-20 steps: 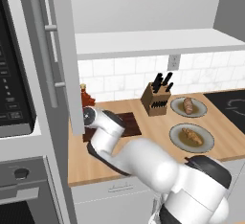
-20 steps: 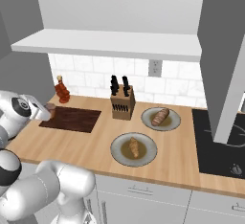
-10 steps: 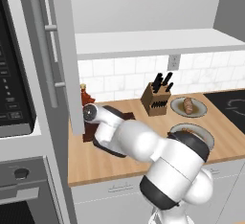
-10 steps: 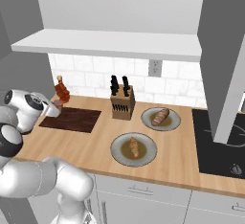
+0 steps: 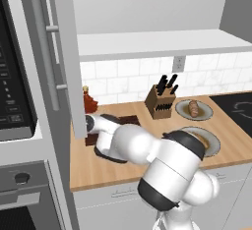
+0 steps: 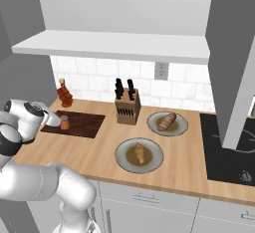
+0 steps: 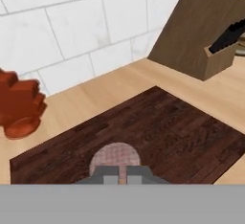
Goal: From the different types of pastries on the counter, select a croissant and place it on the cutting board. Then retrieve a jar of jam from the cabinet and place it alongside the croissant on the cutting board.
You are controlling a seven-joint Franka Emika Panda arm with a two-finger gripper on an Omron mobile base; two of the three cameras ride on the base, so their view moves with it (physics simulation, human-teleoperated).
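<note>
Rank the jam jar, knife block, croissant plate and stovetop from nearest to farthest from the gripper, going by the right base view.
1. Jar of jam: at the gripper, on the cutting board's left end.
2. Knife block: past the board, by the backsplash.
3. Plate with the croissant: mid-counter, toward the front.
4. Stovetop: far right.

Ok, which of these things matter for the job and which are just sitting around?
Job: croissant, on the front plate; cutting board; jar of jam; cabinet.
Just lying about: darker brown pastry on the back plate; knife block; reddish-brown bottle; cooktop.
</note>
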